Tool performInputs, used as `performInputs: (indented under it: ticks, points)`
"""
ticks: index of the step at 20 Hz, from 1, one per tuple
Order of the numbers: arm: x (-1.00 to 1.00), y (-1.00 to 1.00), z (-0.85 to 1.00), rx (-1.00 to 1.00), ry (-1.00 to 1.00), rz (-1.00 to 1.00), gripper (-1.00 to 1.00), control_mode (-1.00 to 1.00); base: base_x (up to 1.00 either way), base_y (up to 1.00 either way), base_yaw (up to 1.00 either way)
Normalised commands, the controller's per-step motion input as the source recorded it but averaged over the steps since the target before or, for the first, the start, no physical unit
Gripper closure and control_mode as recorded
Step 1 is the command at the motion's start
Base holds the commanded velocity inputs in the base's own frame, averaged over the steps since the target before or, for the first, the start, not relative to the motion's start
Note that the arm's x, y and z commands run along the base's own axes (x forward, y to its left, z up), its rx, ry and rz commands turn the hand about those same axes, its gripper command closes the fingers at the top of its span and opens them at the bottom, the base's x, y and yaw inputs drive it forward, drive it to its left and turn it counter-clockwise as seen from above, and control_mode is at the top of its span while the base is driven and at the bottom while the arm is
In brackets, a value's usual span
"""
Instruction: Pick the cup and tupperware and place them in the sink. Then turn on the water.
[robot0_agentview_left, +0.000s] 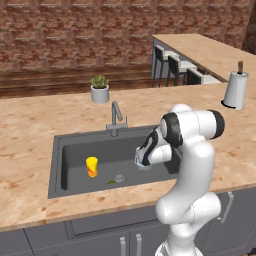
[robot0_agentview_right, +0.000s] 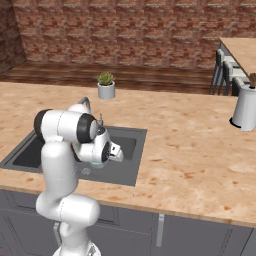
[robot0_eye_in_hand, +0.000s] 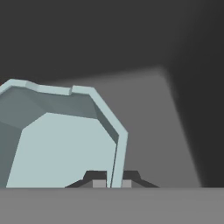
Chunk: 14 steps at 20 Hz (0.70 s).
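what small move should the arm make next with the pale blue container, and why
Probably open the gripper: its fingertips pinch one wall of the pale blue-grey translucent tupperware low inside the dark grey sink, where the yellow cup already stands. Then the faucet is left.

Hidden and cut-off parts

The tupperware (robot0_eye_in_hand: 65, 144) is cut off at the hand view's left edge; in the left base view the gripper is not hidden behind the arm.
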Motion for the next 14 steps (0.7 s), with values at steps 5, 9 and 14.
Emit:
performInputs:
  ticks: [5,9,14]
  points:
    - [0.31,0.0,-0.25,0.0,0.0,0.0,1.0,-1.0,0.0,0.0,0.0]
    - [0.31,0.0,-0.25,0.0,0.0,0.0,1.0,-1.0,0.0,0.0,0.0]
    - [0.17,0.0,-0.3,0.0,0.0,0.0,1.0,-1.0,0.0,0.0,0.0]
